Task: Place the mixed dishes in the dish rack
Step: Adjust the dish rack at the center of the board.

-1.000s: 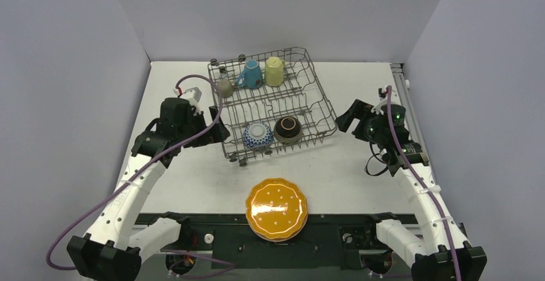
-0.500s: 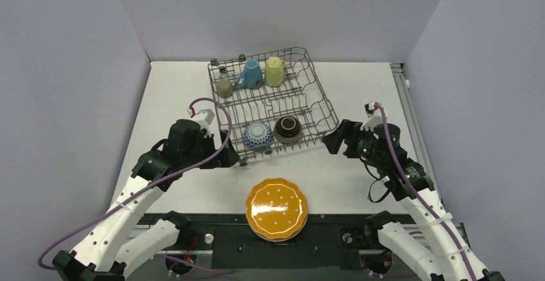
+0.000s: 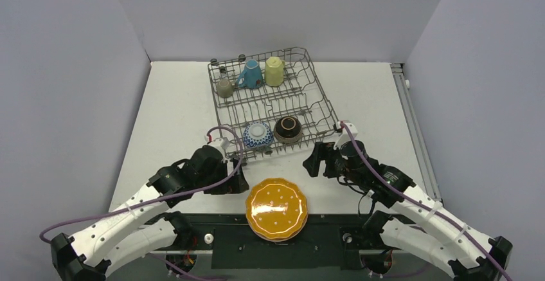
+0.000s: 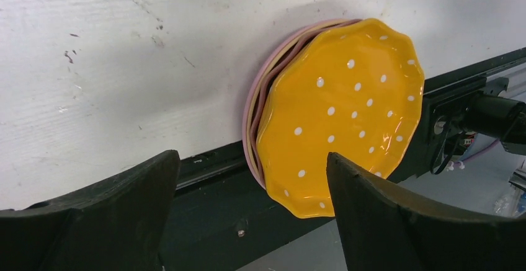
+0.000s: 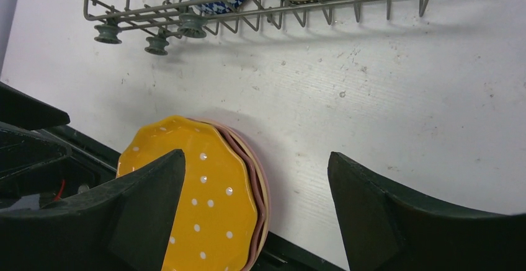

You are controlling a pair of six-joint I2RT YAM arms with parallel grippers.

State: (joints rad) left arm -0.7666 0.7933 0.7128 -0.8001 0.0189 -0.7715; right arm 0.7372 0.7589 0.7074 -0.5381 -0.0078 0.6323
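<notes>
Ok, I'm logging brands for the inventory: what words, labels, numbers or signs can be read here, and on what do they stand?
None: no text can be read in any view.
The orange plate bears only white dots.
The patterned bowl bears only a blue-white pattern.
The rack shows no label.

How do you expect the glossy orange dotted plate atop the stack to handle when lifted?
The orange scalloped dotted plate shines like glazed ceramic: probably rigid, slippery and chippable. It lies flat on the stacked plates beneath, so pushing likely slides it sideways.
</notes>
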